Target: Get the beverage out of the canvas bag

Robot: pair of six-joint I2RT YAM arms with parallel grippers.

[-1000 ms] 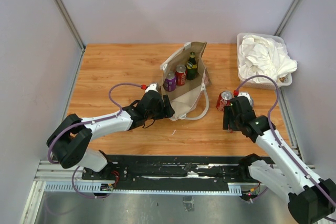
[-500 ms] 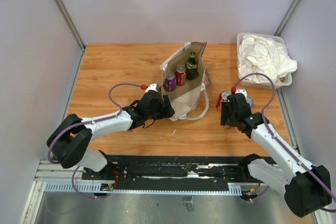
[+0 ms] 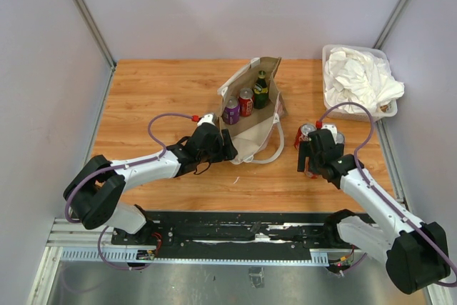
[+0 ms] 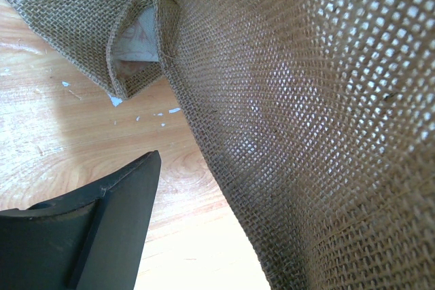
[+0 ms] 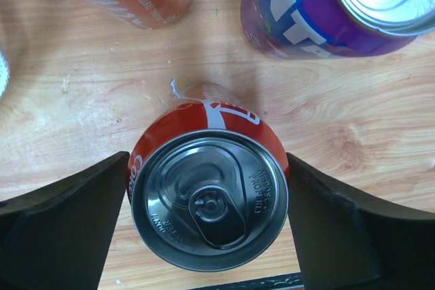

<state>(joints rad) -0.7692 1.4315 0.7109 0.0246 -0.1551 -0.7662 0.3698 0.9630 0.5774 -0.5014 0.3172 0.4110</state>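
Three drinks stand inside the tan-brown boxy canvas bag (image 3: 251,133) with white rope handles, seen from the top camera: a purple drink can (image 3: 230,111), a red drink can (image 3: 245,102) and a dark green glass bottle (image 3: 261,91). The bag sits mid-way across the orange-brown wooden table (image 3: 157,91). The left gripper (image 3: 227,149) is against the bag's near left corner. Right of the bag, the right gripper (image 3: 310,163) points down at the table, with a loose red can (image 3: 305,133) just beyond it. A clear plastic bin of white cloth (image 3: 357,80) occupies the far right corner.

From the left wrist, the bag's coarse weave fills most of the frame above the table. Only one dark finger (image 4: 88,236) shows (its partner is out of sight), but the pair stands open.

From the right wrist, an upright red aluminium can with a silver pull-tab top (image 5: 211,202) stands on the table between two dark fingers (image 5: 61,229), which are opening at its left and right sides and no longer hold it. Beyond it are the loose red can, far left, and a purple can with white lettering (image 5: 319,11), far right, both apart from the released one.
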